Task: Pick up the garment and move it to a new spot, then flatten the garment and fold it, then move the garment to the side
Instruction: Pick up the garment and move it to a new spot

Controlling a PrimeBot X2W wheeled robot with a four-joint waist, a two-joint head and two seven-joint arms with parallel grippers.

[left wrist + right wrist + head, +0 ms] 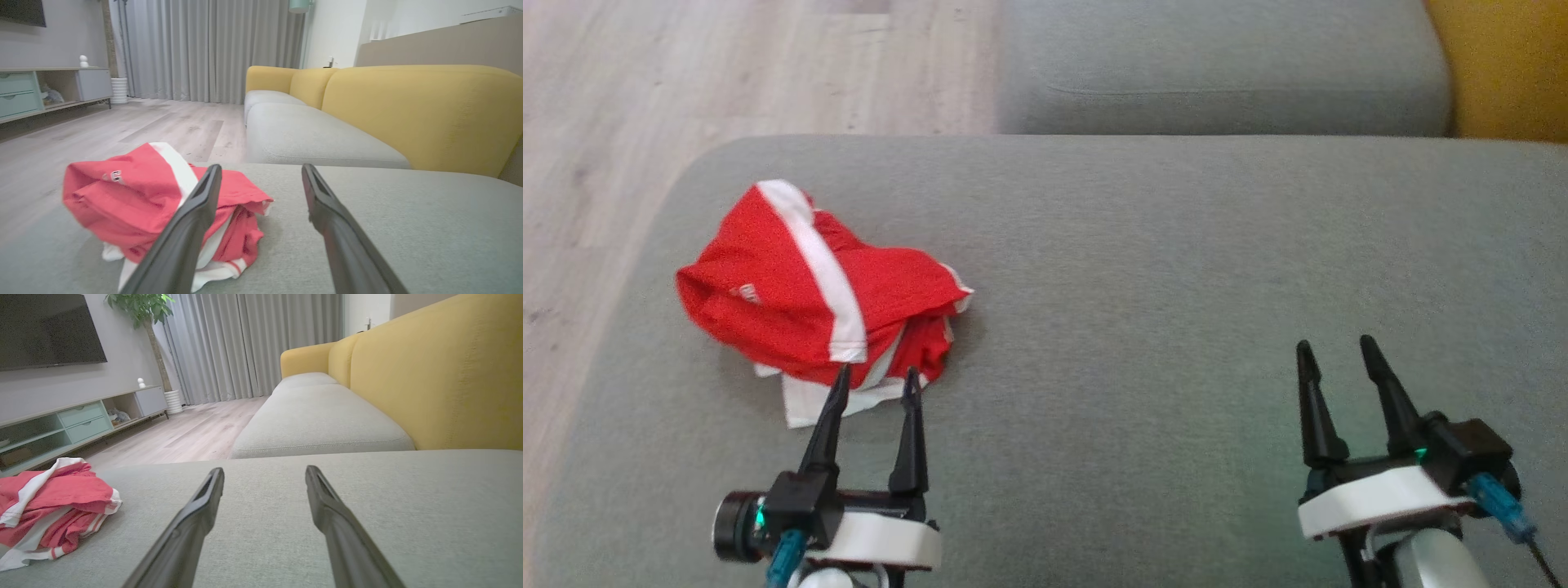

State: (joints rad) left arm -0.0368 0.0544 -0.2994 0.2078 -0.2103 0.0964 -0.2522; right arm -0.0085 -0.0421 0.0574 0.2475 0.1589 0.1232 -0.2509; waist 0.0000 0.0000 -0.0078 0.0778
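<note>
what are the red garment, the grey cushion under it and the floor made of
Red garment: looks like thin, smooth sports fabric, probably synthetic; it crumples in soft folds, with white stripes.
Grey cushion: woven upholstery cloth, matte, with a fine grainy weave.
Floor: pale wood or wood-look planks, with visible grain and seams; which one is unclear.

There is one red-and-white garment (pixel 800 286). There are two hands, the left hand (pixel 877 371) and the right hand (pixel 1335 342), each with two dark fingers (pixel 825 425), four in all. Three grey seat cushions show: near cushion (pixel 408 228), middle cushion (pixel 310 139), far cushion (pixel 265 96). There is one television (pixel 45 330), one potted plant (pixel 139 306) and two mint drawers (pixel 83 414).
</note>
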